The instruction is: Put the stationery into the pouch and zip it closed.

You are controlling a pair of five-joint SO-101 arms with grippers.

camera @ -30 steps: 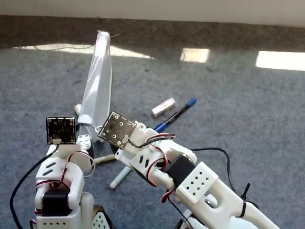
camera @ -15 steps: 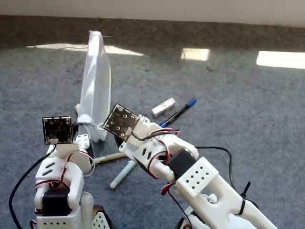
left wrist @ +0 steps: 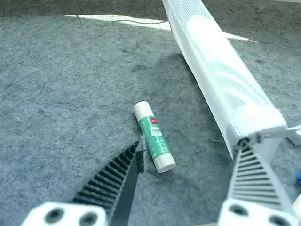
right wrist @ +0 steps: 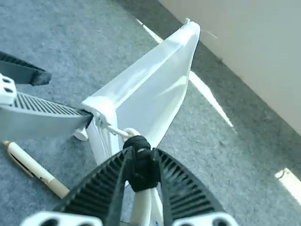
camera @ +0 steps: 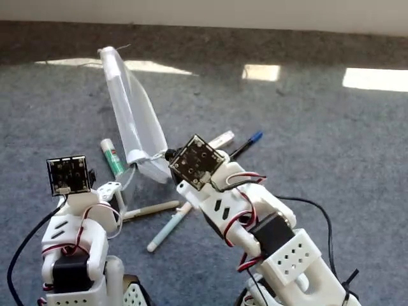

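Right gripper (right wrist: 141,159) pinches the pouch (camera: 131,108)'s black zip pull (right wrist: 140,168), left gripper (left wrist: 189,147) sits spread wide at the pouch end, glue stick (camera: 111,158) at its 9 o'clock.

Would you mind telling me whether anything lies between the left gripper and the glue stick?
Nothing visible does. The glue stick lies on bare carpet right by the open left gripper; the pouch stands off to one side.

Both arms forward, wrists close together

The left arm (camera: 75,237) stands upright at the near edge; the left gripper (left wrist: 189,145) has its jaws spread wide; the right arm (camera: 256,224) slants inward; the right gripper (right wrist: 141,156) is clamped on a black zip pull (right wrist: 140,175).
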